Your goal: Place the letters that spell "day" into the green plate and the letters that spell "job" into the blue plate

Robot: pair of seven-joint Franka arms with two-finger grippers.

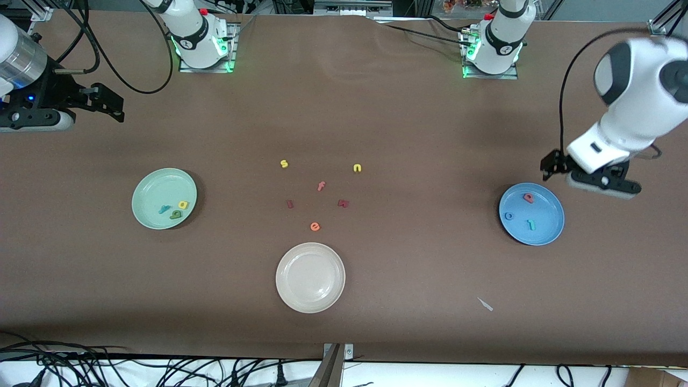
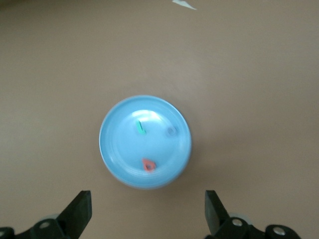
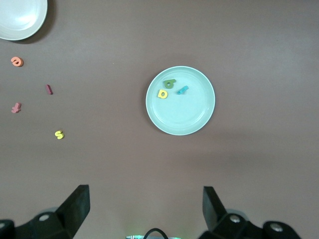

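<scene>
Already the sorting looks finished: the yellow "a" (image 1: 184,205), the teal "y" (image 1: 164,209) and the dark green "d" (image 1: 176,214) lie together inside the green plate (image 1: 156,185) toward the right arm's end of the table, and the pinkish-red "b" (image 1: 529,198), the blue "o" (image 1: 509,216) and the teal "j" (image 1: 531,224) lie spread apart inside the blue plate (image 1: 545,236) toward the left arm's end. The left gripper (image 1: 591,174) hangs above the table just beside the blue plate's rim, jaws wide and holding nothing; in its wrist view the plate sits straight ahead of the gap between the fingers, with the "b" the letter closest to them. The right gripper (image 1: 80,107) waits high over the bare table at its own end, well apart from the green plate, its jaws also wide and empty. Between the two plates the leftover letters stay loose on the table: a yellow "s" (image 1: 284,164), a yellow "u" (image 1: 357,168), an orange "e" (image 1: 315,227) and some dark red letters (image 1: 290,203), with the cream-white plate (image 1: 310,277) nearer the front camera. Judging by this, no pick remains; each arm is nearest its own plate and need only draw clear.
</scene>
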